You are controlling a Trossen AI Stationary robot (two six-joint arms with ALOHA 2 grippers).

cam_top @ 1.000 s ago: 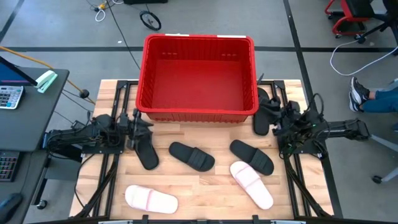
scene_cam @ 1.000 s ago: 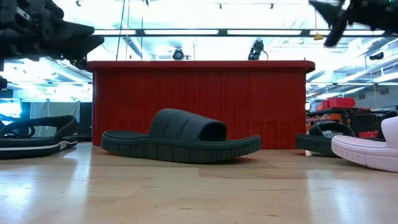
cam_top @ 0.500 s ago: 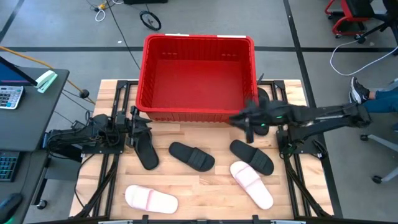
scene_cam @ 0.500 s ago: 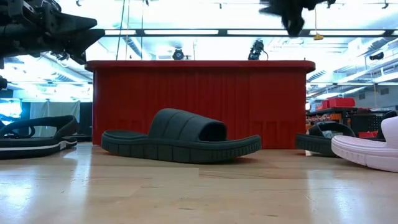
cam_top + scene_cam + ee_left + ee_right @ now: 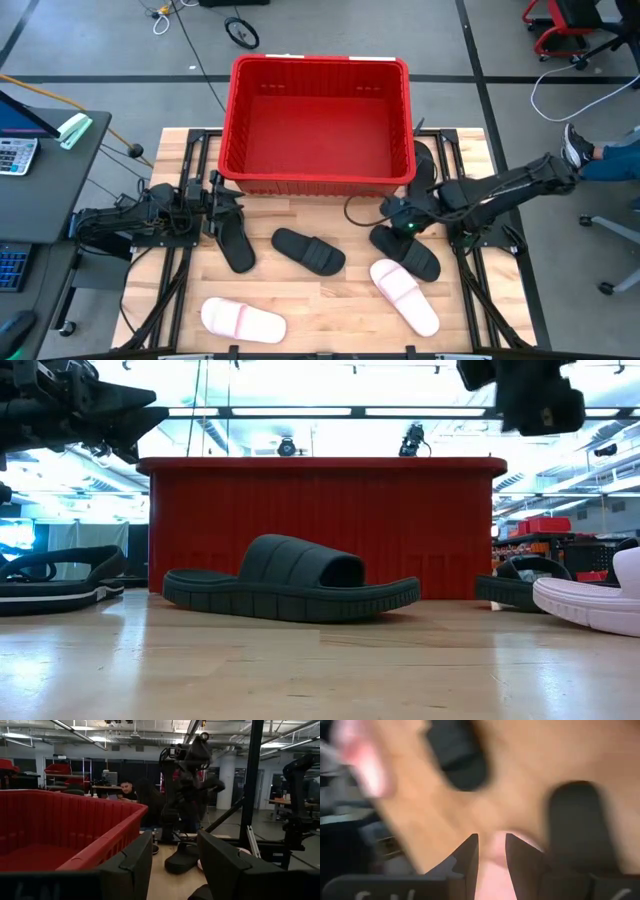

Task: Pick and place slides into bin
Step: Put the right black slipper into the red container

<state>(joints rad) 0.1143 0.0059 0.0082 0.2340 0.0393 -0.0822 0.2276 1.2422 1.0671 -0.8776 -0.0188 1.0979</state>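
Observation:
The red bin [image 5: 320, 120] stands at the table's far middle. One black slide [image 5: 232, 240] lies sole-down under my left gripper [image 5: 222, 200], which is open and hovers above it near the bin's near left corner. Another black slide [image 5: 308, 250] lies in the middle. My right gripper [image 5: 397, 212] is open and empty above the far end of a third black slide [image 5: 408, 252]. A further black slide [image 5: 425, 170] lies beside the bin's right wall. Two pink slides [image 5: 405, 295] [image 5: 243, 320] lie near the front edge.
Both arm bases and their black frames take up the table's left and right sides. A desk with a calculator [image 5: 15, 155] stands left of the table. A person's foot [image 5: 577, 150] shows at the right. Bare wood [image 5: 330, 300] lies between the pink slides.
My right gripper has swung from the table's right side toward the left, past the bin's near right corner, then toward the near edge, and now stands over the black slide at the right. The slides have stayed where they were.

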